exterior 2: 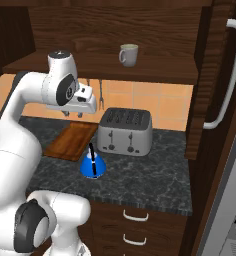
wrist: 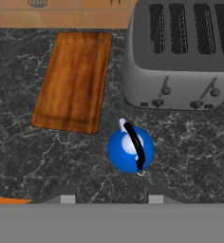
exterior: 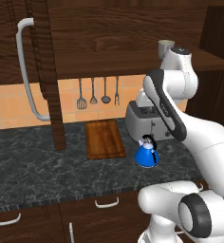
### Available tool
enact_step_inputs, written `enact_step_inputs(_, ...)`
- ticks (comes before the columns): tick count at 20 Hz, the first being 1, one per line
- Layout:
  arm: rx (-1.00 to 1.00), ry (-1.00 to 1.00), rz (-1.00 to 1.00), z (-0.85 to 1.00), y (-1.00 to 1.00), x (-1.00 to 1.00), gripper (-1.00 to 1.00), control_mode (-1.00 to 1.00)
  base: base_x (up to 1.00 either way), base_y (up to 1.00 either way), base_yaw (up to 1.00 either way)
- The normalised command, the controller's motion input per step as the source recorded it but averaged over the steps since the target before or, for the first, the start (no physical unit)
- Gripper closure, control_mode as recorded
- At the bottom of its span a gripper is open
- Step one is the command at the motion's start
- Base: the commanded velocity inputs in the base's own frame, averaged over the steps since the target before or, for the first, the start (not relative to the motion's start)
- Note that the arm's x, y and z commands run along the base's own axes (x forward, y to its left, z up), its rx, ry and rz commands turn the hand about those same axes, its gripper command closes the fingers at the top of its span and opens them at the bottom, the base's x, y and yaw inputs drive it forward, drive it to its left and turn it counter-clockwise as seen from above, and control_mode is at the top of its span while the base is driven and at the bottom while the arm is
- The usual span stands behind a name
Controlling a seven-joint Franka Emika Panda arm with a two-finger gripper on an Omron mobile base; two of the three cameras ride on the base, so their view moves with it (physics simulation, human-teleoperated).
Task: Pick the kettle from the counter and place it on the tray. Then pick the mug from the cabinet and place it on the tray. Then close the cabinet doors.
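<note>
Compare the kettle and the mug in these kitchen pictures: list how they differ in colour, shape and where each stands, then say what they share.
Colour: the kettle is bright blue with black trim; the mug is plain grey-beige.
Shape: the kettle is cone-shaped with an arched handle over its top; the mug is a cylinder with a side handle.
Place: the kettle stands on the dark counter in front of the toaster; the mug stands up on the cabinet shelf.
Shared: both are upright, and neither is on the tray.

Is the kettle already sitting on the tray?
No, the kettle stands on the dark counter in front of the toaster, apart from the bare tray.
</note>
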Motion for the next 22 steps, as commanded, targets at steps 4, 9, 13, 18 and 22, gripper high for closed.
enact_step_inputs(4,0.0,-0.01,0.0,-0.09,-0.05,-0.17,-1.0,-1.0,0.0,0.0,0.0)
enact_step_inputs(9,0.0,-0.04,0.0,-0.21,-0.14,-0.4,-1.0,-1.0,0.0,0.0,0.0)
enact_step_inputs(13,0.0,-0.06,0.0,-0.29,-0.07,-0.36,-1.0,-1.0,0.0,0.0,0.0)
enact_step_inputs(18,0.0,0.05,0.0,-0.37,0.0,-0.07,-1.0,-1.0,0.0,0.0,0.0)
enact_step_inputs(22,0.0,0.0,0.04,-0.4,-0.03,0.0,-1.0,-1.0,0.0,0.0,0.0)
